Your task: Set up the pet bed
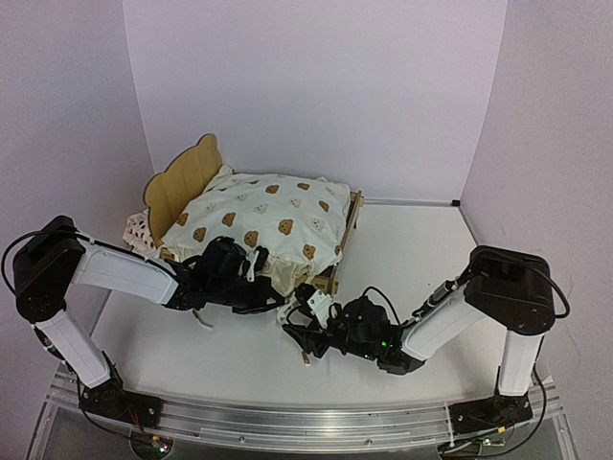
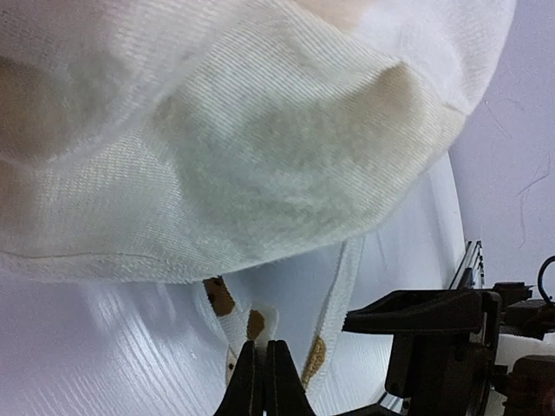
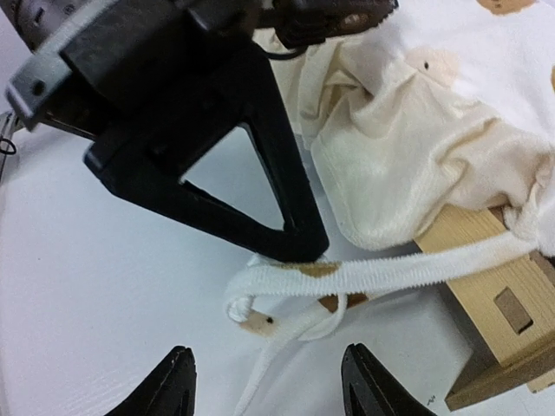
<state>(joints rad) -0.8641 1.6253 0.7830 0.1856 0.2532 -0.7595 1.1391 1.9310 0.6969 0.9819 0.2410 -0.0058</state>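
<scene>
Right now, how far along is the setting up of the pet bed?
Done: the bear-print cushion lies on the pet bed. In hand: the left pincer is shut on a cushion tie near the bed's foot, and the right pincer stands open at its loose loops. Left: the tie looks not yet fastened to the bed; the other corners I cannot judge.

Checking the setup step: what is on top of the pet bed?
A cream bear-print cushion lies on the pet bed, overhanging its near end. Only the headboard, one side rail and a near corner show; the base underneath is covered.
</scene>
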